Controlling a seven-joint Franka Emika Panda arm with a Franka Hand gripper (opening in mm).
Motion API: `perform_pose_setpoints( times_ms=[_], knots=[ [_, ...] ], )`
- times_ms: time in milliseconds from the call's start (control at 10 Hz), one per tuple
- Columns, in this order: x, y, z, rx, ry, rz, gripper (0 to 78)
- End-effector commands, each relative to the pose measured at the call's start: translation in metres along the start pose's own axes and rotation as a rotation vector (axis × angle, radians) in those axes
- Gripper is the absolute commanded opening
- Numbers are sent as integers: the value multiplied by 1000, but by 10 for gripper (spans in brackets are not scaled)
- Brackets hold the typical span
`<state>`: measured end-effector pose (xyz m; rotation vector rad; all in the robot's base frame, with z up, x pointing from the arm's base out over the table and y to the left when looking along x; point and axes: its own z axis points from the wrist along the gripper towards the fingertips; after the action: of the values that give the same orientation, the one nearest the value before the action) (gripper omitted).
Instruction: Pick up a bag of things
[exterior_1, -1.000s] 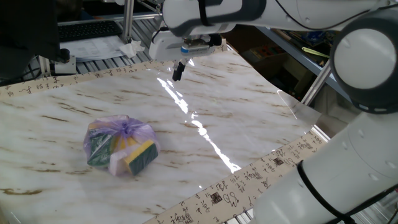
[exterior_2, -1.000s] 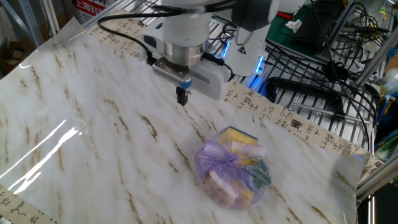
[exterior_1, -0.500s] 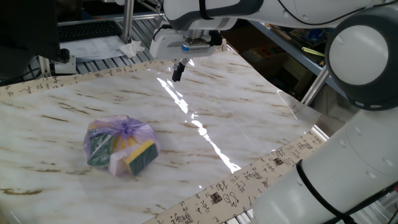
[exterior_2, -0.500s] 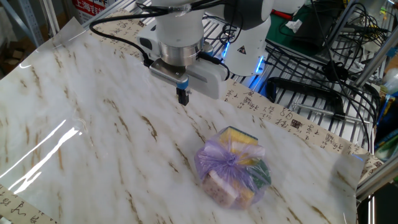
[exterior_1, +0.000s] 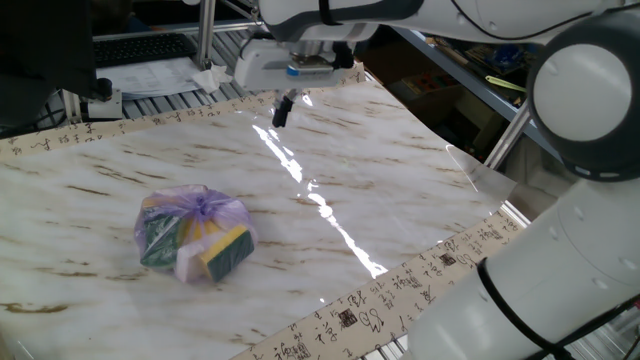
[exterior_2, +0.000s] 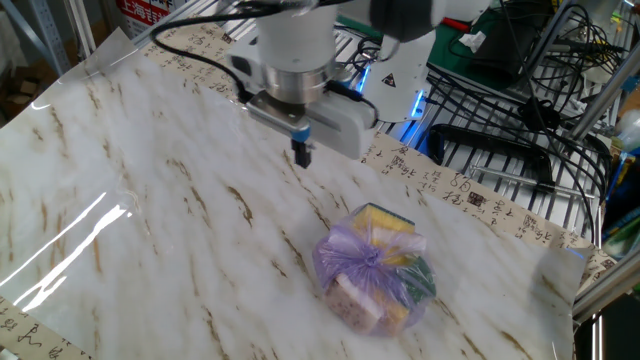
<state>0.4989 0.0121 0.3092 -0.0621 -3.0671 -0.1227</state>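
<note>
So in one fixed view the gripper hangs above the marble-pattern table, fingers pinched together into one dark tip with no gap I can make out, holding nothing and touching nothing; the bag of things sits on the table well apart from the gripper, toward the near-left side from it; the bag is a lumpy purple see-through bundle, knot facing up, and its long axis runs roughly left-right across the picture, with a yellow-green sponge block at the right end and a dark green bit at the left; plenty of bare marble between gripper and bag, and more bare surface to the right of the bag out to the patterned border strip along the table edge; a bright glare streak crosses the tabletop right of the bag. In the other fixed view the gripper is again shut to a single point, empty, hovering off the surface; the bag of things lies below and right of it here, knot up top in the middle, fairly close to the patterned border strip and the wire racks beyond it; open marble stretches away left of the bag.
</note>
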Motion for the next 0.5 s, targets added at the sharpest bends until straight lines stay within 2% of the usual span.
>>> perform_pose_setpoints(
  times_ms=[100,300,500],
  knots=[
    [6,27,-14,3,0,54,0],
    [9,30,-21,-2,0,63,0],
    [13,31,-28,-1,-25,68,0]
  ],
)
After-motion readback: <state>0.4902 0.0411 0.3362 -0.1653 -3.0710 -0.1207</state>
